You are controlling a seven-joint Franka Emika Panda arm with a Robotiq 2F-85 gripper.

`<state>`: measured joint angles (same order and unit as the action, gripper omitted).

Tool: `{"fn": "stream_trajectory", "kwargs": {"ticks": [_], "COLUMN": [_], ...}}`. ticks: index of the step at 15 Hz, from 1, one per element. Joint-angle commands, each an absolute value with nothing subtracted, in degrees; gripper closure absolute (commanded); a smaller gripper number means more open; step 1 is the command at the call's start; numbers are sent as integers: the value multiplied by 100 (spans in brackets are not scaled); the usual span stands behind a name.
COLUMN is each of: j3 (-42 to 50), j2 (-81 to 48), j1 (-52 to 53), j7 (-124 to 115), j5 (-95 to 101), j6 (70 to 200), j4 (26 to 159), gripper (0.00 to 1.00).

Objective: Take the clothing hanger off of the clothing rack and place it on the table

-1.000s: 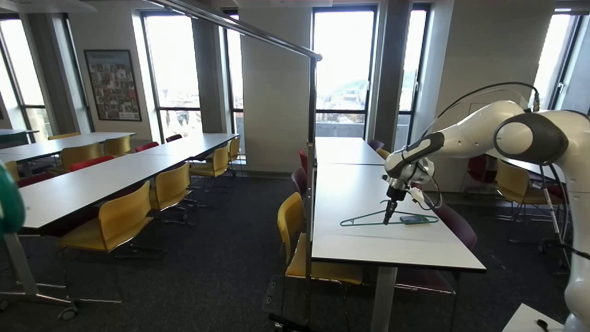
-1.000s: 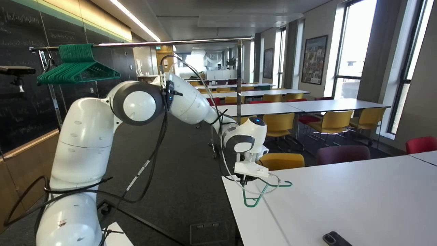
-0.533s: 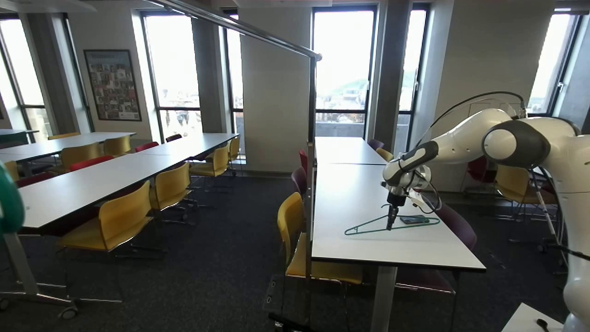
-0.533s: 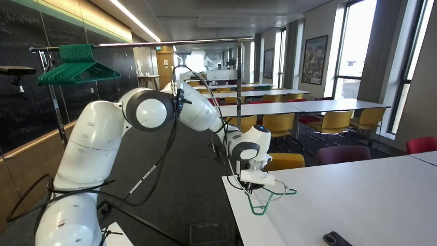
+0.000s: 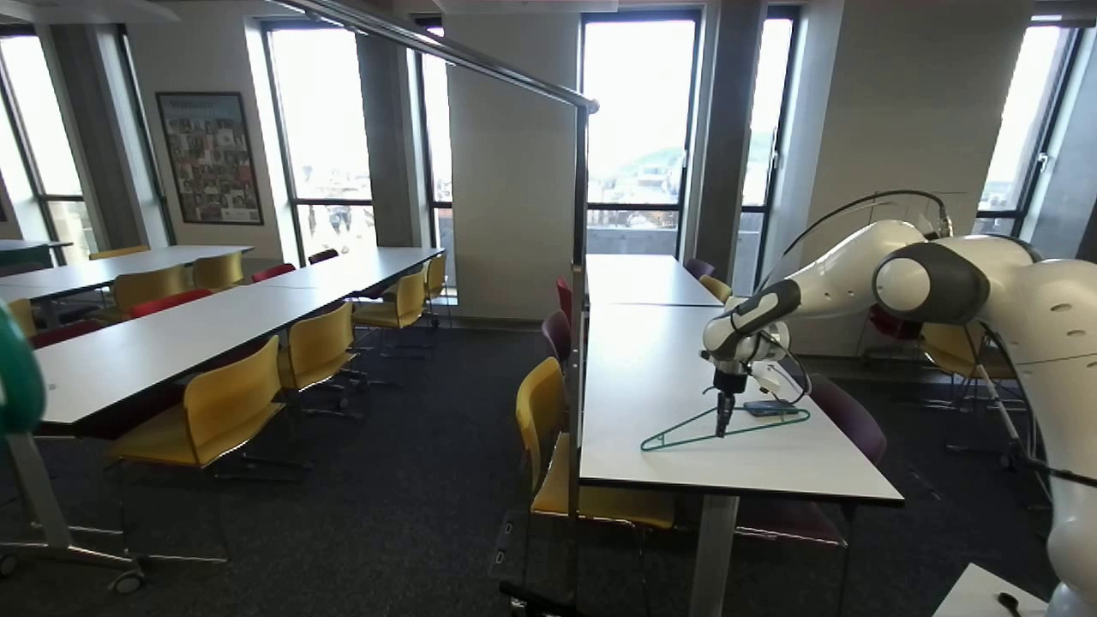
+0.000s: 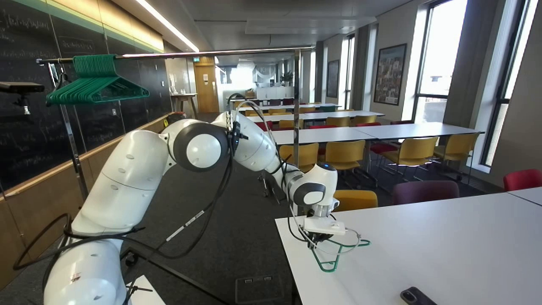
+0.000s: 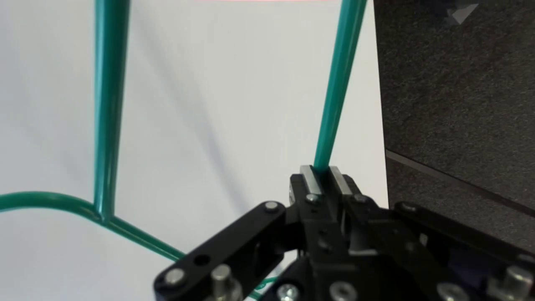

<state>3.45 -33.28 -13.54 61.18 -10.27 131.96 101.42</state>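
The green clothing hanger (image 5: 681, 443) is over the white table (image 5: 634, 360), its hook pointing towards the far side. My gripper (image 7: 322, 171) is shut on the long lower bar of the hanger (image 7: 339, 79) in the wrist view; the fingers point down. A shadow lies on the table top (image 7: 259, 83) to one side of the bar; I cannot tell whether any part touches the surface. In an exterior view the hanger (image 6: 338, 256) is near the table's corner, its gripped part hidden behind the gripper (image 6: 313, 245). The clothing rack (image 6: 237, 52) stands behind the arm.
Several more green hangers (image 6: 97, 84) hang at one end of the rack. A dark phone (image 6: 417, 295) lies on the table, close to the hanger in an exterior view. The rack's upright pole (image 5: 580, 214) rises beside the table, where a yellow chair (image 5: 542, 411) also stands.
The arm has come lower, bringing the hanger down towards the table top and nearer the table's end. The grip on the hanger has stayed the same.
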Motion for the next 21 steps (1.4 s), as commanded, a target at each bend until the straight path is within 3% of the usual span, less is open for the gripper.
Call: {"fn": "stream_trajectory", "kwargs": {"ticks": [1,13,21], "j3": [272,333,-100], "j2": [-3589,-4148,-4027], "j1": [-1410,-1291,-1397], "j7": [5838,4667,4903], "j5": [-759,209,84], "j6": [13292,13096,12757], "j4": [9799,9396,9496], "gripper": [98,98,98]}}
